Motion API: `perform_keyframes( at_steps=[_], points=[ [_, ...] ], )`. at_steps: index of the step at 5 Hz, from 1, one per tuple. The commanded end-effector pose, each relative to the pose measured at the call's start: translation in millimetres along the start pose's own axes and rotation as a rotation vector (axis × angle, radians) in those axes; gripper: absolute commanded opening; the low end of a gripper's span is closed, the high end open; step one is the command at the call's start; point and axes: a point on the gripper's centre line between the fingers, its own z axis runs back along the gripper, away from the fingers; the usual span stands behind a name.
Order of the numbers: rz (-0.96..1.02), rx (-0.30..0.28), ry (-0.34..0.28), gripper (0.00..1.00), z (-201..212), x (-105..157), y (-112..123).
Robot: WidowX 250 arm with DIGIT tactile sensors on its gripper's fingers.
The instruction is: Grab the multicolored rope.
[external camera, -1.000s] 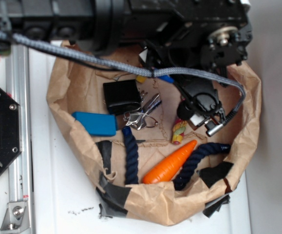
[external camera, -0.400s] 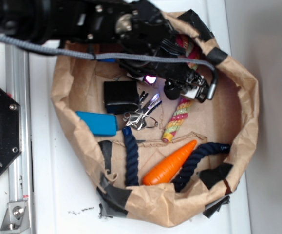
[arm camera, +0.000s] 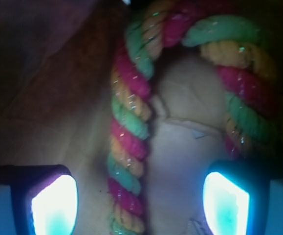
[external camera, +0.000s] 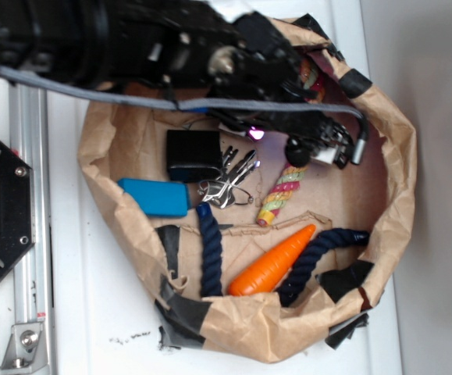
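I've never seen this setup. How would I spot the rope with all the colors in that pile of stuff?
Find the crumpled brown paper bag lying open on the white table. Near its middle, just under the black tool, lies the multicolored rope, running up beneath the arm. Its twisted pink, yellow and green strands set it apart from the dark blue rope and the orange carrot below it.

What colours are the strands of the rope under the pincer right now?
The rope has twisted pink-red, yellow-orange and green strands, clearest in the wrist view, between the open pincer fingers.
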Motion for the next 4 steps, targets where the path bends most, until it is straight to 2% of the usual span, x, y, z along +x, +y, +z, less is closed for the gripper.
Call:
perform_keyframes(
  at_steps=[1,2,3,4],
  points=[
    [-0.103,0.141,0.004,1.0,-14.8,-14.2,-20.7],
    [-0.207,0.368,0.058,1.0,-40.7,-23.6,-8.3],
    [-0.187,0.387,0.09,0.0,-42.5,-25.1,2.7],
    [-0.19,0.403,0.106,0.0,-34.6,-23.3,2.7]
  ],
)
